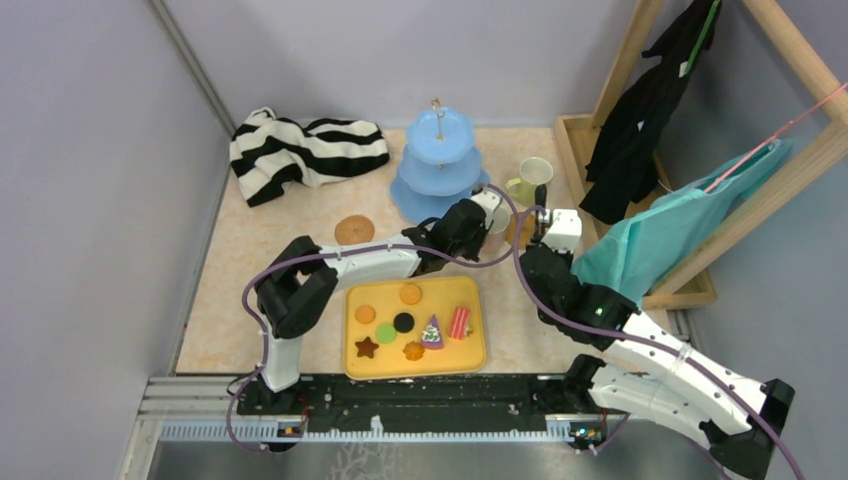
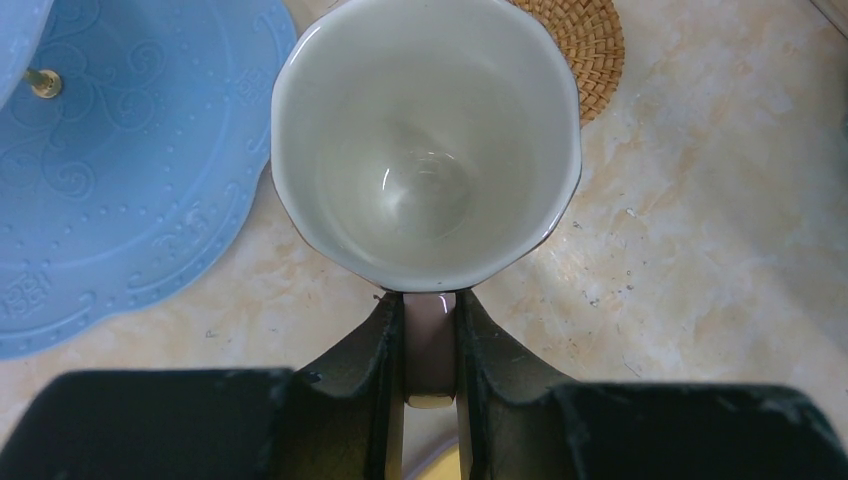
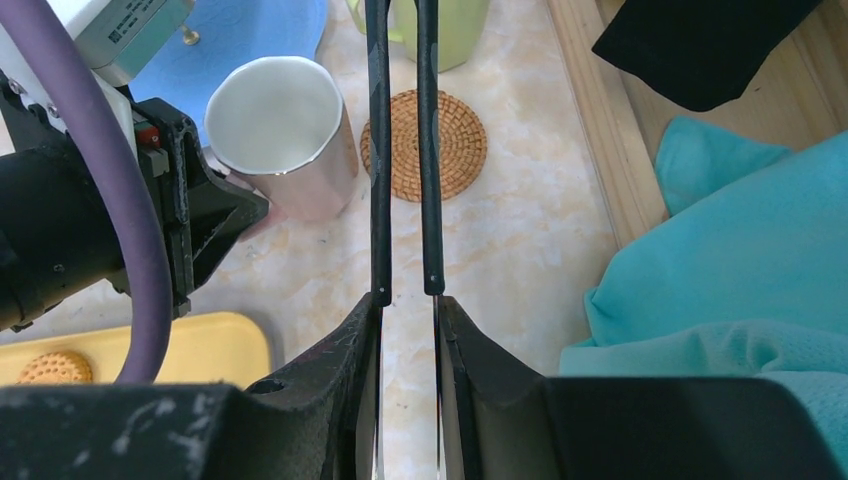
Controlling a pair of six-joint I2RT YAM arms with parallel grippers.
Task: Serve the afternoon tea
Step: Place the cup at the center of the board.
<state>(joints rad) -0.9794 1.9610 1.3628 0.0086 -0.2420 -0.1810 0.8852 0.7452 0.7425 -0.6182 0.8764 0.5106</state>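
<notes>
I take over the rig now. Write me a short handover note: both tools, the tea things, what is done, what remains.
Left tool: shut on the pink-handled cup by its handle, beside a cork coaster, not on it.
Right tool: slightly open, holding black tongs, near that coaster.
Yellow-green cup beside the blue stand; second coaster bare.
Toy cookies and cake slices all on the yellow tray.
Done: cup grasped. Left, probably: cups onto coasters, sweets onto the stand.

A striped cloth (image 1: 300, 152) lies far left; a black garment (image 1: 640, 130) and teal garment (image 1: 680, 235) drape a wooden rack (image 1: 572, 150).
</notes>
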